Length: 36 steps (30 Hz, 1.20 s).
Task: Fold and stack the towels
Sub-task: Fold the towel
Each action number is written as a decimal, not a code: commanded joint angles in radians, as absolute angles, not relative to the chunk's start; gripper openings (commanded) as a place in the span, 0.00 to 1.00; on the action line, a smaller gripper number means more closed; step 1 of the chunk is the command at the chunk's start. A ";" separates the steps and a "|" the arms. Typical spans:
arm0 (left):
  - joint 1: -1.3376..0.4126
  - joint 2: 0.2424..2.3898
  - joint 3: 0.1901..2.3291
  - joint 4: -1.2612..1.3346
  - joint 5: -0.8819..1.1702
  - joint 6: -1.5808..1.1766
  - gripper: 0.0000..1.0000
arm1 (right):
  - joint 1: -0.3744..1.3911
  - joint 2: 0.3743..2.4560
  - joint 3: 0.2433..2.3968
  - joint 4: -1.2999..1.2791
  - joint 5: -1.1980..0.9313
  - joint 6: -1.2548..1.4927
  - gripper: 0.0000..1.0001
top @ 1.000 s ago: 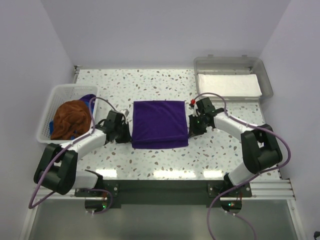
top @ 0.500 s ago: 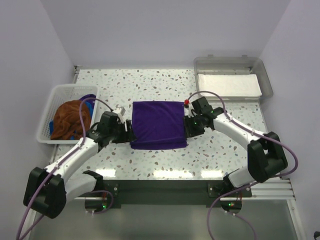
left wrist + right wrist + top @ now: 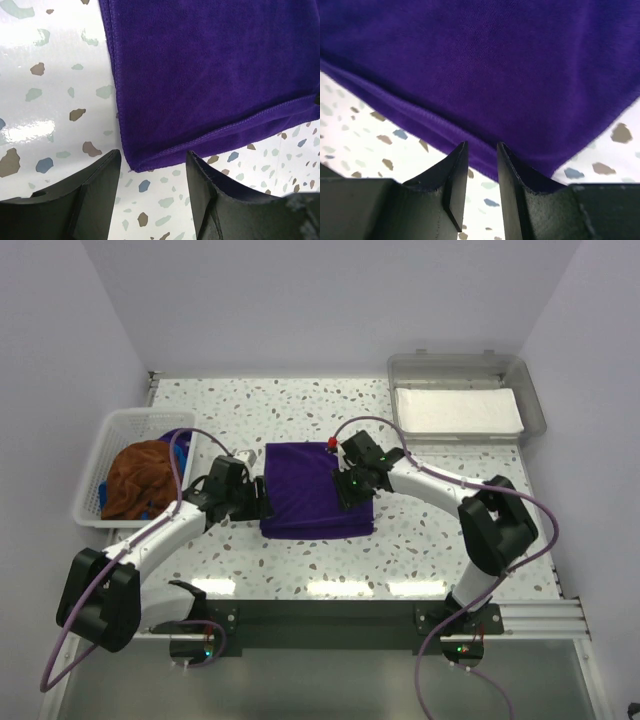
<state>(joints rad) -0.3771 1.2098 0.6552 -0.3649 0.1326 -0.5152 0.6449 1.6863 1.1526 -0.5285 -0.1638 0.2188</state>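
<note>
A deep purple cloth towel (image 3: 310, 495) lies folded into a flat rectangle at the middle of the speckled terrazzo bench (image 3: 300, 405), with both arms working at its edges. The left gripper (image 3: 153, 157) sits just off the towel's near left corner, its jaws wide apart and holding nothing. The right gripper (image 3: 481, 147) reaches in over the right-hand side, its jaws only narrowly parted above the folded hem, with no cloth visibly pinched. The fold on this towel looks to be at or near its last pass. The next move would call for either a clean pinch on the doubled edge for one more fold, or a grip to set the towel down as the base of the stack. A rust-brown towel (image 3: 135, 480) waits crumpled in the white plastic lattice basket (image 3: 92, 465) at the left.
</note>
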 commanded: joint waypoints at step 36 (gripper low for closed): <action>-0.445 1.144 0.508 -0.305 0.054 -0.735 0.49 | 0.718 1.399 0.847 -0.471 0.020 0.388 0.42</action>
